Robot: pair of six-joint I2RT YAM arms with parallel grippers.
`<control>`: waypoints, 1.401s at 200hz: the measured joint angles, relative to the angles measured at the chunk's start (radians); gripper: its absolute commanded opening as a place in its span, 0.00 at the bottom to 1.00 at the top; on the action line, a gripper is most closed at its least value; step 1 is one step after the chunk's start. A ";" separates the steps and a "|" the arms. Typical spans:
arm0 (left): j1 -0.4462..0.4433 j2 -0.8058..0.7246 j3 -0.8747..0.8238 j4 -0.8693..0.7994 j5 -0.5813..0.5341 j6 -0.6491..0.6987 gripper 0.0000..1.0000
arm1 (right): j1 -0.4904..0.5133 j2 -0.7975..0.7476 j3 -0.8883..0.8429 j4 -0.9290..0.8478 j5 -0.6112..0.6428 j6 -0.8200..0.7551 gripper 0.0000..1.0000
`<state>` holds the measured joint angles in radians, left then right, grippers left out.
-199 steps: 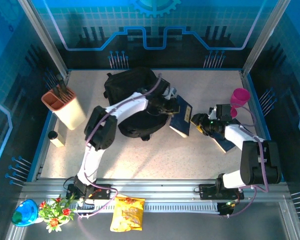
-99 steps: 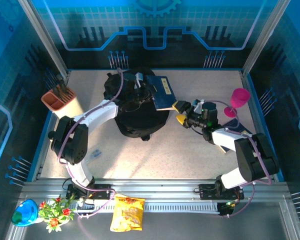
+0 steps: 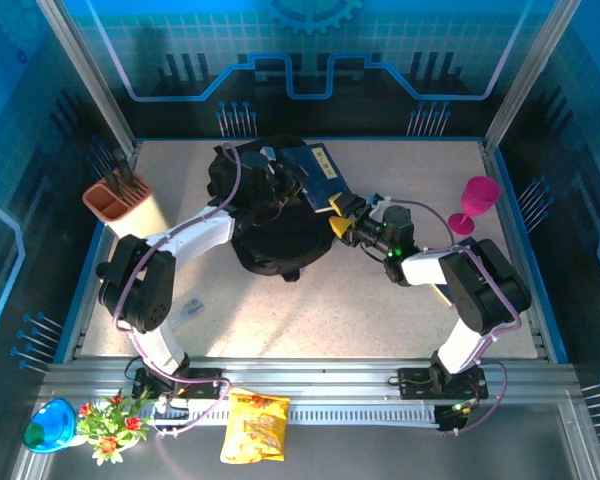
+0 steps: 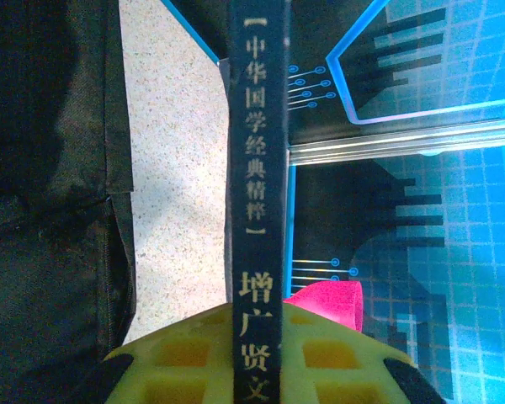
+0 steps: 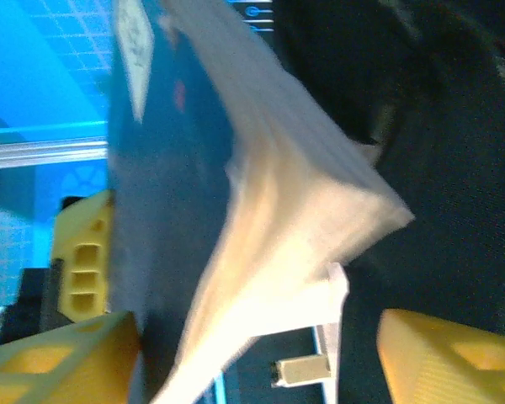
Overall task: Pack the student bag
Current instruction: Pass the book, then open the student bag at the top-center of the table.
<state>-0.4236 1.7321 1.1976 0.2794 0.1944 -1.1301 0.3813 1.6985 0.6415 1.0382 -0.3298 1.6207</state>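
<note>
The student bag (image 3: 280, 235) is a black backpack lying at the table's middle back; its dark fabric also runs down the left wrist view (image 4: 50, 210). A dark blue book (image 3: 318, 172) hangs over the bag's far right side. My left gripper (image 3: 292, 172) is shut on it, the spine with gold characters (image 4: 257, 168) standing between the yellow jaws (image 4: 257, 353). My right gripper (image 3: 340, 224) is at the book's near corner. It is open, its yellow fingers (image 5: 454, 353) wide on either side of the fanned white pages (image 5: 278, 252).
A pink wine glass (image 3: 477, 198) stands at the right, and shows behind the book (image 4: 332, 299). A pen holder (image 3: 122, 210) stands at the left edge. A chips bag (image 3: 253, 426) and flowers (image 3: 105, 422) lie in front of the rail.
The left gripper has carried the book from the bag's right side up and back over it. The right arm has swung left after it, up to the book's corner.
</note>
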 measured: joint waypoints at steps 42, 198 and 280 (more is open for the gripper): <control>-0.008 -0.005 -0.003 0.004 0.000 -0.024 0.08 | 0.000 0.000 0.026 0.011 0.017 -0.002 0.39; -0.039 0.032 0.161 -0.526 -0.023 0.609 0.65 | -0.277 -0.462 0.010 -0.584 0.064 -0.489 0.05; -0.229 0.246 0.394 -0.831 -0.095 0.936 0.58 | -0.372 -0.552 -0.045 -0.808 0.086 -0.610 0.05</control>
<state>-0.6521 1.9781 1.5917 -0.5518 0.0994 -0.1940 0.0090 1.1465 0.5961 0.2306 -0.2440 1.0111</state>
